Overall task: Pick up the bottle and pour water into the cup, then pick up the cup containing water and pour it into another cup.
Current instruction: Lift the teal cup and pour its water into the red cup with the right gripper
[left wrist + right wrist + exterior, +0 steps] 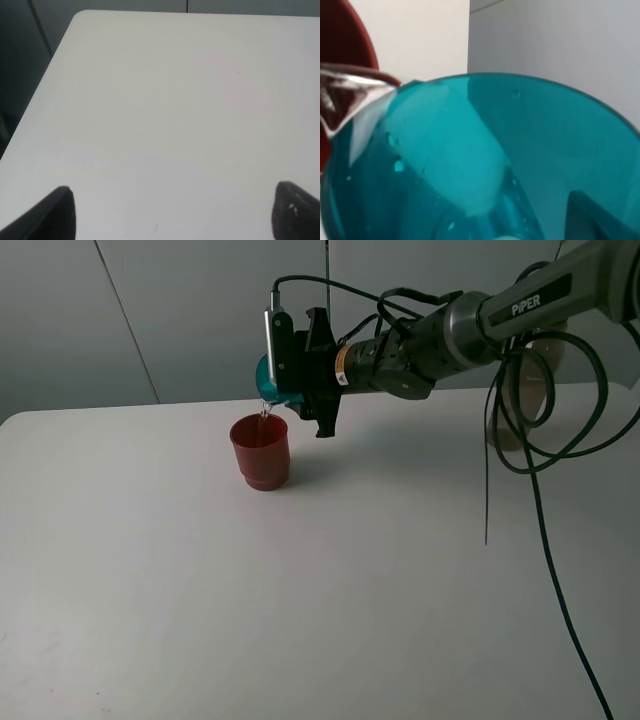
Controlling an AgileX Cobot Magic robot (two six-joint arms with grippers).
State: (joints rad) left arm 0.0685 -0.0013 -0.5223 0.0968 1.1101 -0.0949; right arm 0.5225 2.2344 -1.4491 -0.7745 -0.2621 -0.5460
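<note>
One thin stream runs from the teal cup, tipped over the red cup on the worktop. The right claw pinches its wall, which I'd guess is light, slick, squashy plastic. The left claw gapes empty.

High view overlooks the table — left wrist faces it, right wrist crowds the cup.

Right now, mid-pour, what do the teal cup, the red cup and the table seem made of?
Teal cup: likely plastic, glossy and translucent; light passes through its wall and droplets cling inside. Red cup: probably plastic too, seemingly opaque, smooth with a dull sheen. Table: matte white surface, uniform; material underneath cannot be told.
</note>
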